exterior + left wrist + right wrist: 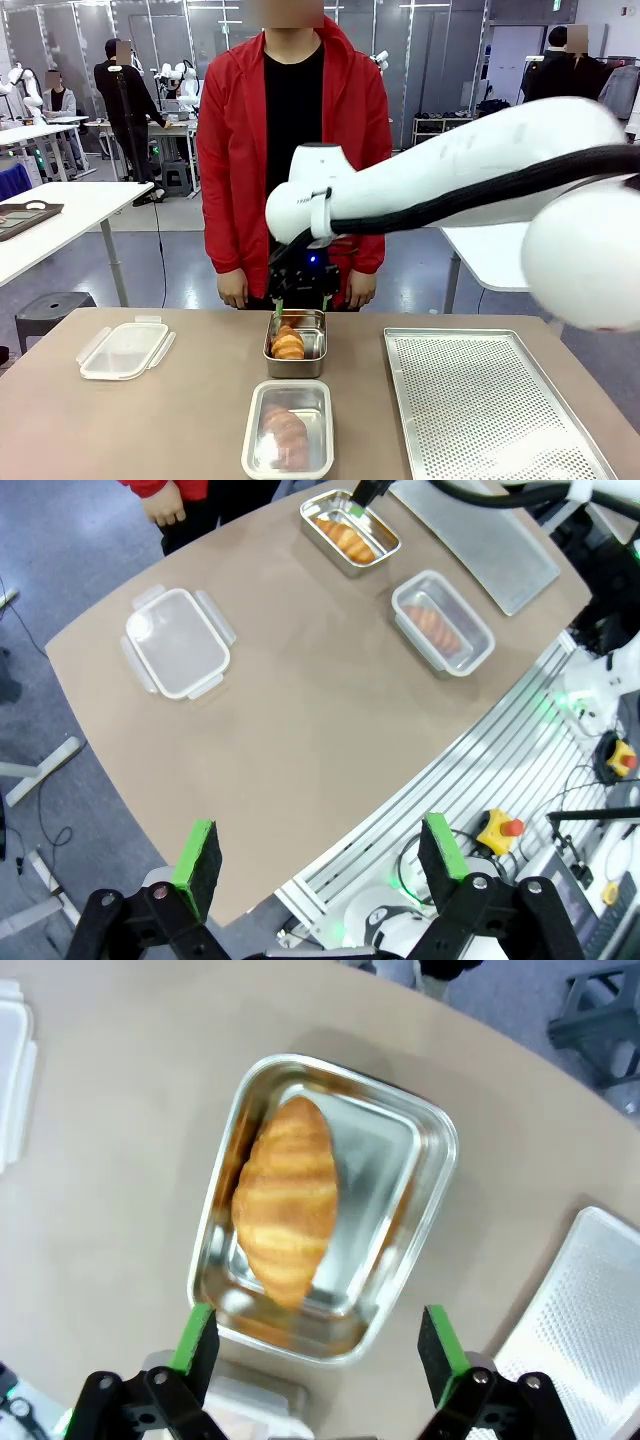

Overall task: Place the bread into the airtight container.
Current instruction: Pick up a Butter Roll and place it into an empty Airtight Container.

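Right gripper (315, 1345) wide above unlabelled bread (285, 1200)

Robotics lab, open-plan hall. Behind person in red jacket (292, 150): white worktables (60, 215), other people standing at benches, glass partition walls, grey floor. Left of person, stool (48, 310) beside white table. Near side of brown table (300, 730): aluminium frame rails, emergency-stop buttons (500, 830), cables.
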{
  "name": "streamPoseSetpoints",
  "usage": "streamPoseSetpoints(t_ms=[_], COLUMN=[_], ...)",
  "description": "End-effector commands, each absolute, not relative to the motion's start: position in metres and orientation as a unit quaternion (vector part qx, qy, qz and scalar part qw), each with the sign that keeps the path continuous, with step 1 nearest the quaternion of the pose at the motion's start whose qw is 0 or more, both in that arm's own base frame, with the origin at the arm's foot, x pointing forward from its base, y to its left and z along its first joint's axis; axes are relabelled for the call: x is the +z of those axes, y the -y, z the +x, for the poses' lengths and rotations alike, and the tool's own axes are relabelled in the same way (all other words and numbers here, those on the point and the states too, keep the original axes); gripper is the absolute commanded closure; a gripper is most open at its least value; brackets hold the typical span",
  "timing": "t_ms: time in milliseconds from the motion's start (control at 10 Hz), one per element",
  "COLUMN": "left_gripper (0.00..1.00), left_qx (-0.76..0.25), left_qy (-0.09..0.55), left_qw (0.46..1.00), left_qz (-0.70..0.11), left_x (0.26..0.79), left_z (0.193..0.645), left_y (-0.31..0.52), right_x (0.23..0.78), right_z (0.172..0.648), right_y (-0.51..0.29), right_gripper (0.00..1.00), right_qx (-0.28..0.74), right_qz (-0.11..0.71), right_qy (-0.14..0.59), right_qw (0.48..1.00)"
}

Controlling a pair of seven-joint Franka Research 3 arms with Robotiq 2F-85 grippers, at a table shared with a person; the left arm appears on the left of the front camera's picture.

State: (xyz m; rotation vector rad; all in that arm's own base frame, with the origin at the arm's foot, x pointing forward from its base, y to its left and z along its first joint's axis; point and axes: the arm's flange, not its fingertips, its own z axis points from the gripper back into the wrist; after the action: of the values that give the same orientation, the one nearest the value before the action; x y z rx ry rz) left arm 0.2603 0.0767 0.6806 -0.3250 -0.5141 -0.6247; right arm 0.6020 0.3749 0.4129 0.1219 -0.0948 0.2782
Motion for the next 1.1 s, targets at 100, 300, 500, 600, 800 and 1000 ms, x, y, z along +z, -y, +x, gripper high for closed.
streamPoseSetpoints(t_ms=[100, 300, 500, 600, 800, 1000], left_gripper=[0.00, 0.00, 0.00, 0.00, 0.00, 0.00], left_qx=[-0.311, -0.311, -0.311, -0.311, -0.311, -0.311], left_qy=[0.251, 0.251, 0.251, 0.251, 0.251, 0.251], left_qw=[0.903, 0.903, 0.903, 0.903, 0.903, 0.903], left_qz=[-0.160, -0.160, -0.160, -0.160, -0.160, -0.160], left_x=[0.682, 0.682, 0.682, 0.682, 0.682, 0.682], left_z=[0.260, 0.260, 0.260, 0.260, 0.260, 0.260], left_y=[-0.077, -0.077, -0.077, -0.077, -0.077, -0.077], right_x=[0.489, 0.540, 0.586, 0.603, 0.632, 0.655], right_z=[0.546, 0.514, 0.472, 0.454, 0.419, 0.386], right_y=[-0.286, -0.221, -0.158, -0.132, -0.076, -0.027], right_gripper=[0.00, 0.00, 0.00, 0.00, 0.00, 0.00], right_qx=[0.182, 0.185, 0.175, 0.164, 0.169, 0.163], right_qz=[0.116, 0.145, 0.146, 0.134, 0.118, 0.119], right_qy=[0.046, 0.074, 0.095, 0.110, 0.131, 0.149], right_qw=[0.975, 0.969, 0.969, 0.971, 0.970, 0.968])
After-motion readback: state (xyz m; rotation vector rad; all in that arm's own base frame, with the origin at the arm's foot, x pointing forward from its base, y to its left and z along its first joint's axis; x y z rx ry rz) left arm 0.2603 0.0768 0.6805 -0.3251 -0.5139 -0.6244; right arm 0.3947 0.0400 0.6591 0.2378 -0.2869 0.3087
